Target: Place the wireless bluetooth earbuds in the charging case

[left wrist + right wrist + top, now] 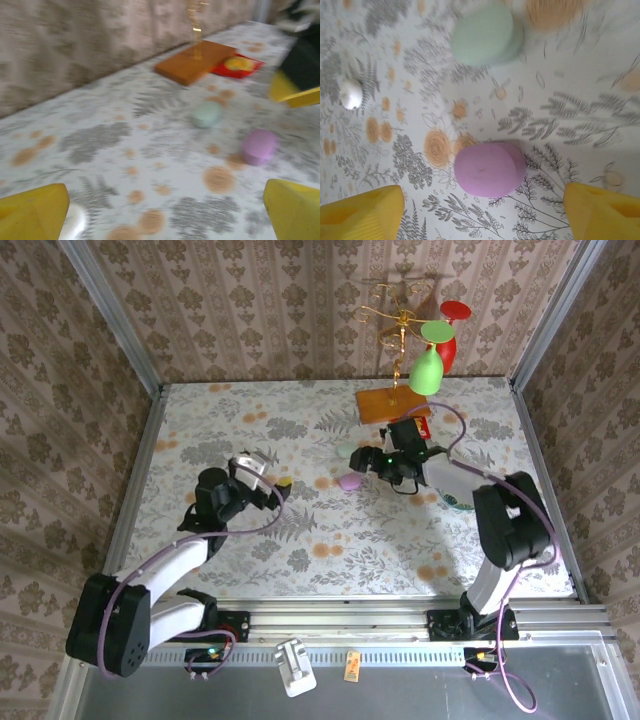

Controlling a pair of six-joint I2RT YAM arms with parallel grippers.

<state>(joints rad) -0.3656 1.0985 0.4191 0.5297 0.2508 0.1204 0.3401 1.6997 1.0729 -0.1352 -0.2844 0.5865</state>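
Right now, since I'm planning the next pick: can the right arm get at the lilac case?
Probably yes. The right gripper faces the lilac case with jaws wide, and the mint case lies apart beyond it, so nothing seems to block the way.

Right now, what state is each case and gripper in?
left gripper: open, empty.
right gripper: open, over the lilac case, not touching it.
lilac case: looks closed, lying flat.
mint case: looks closed, lying flat, apart from the lilac case.
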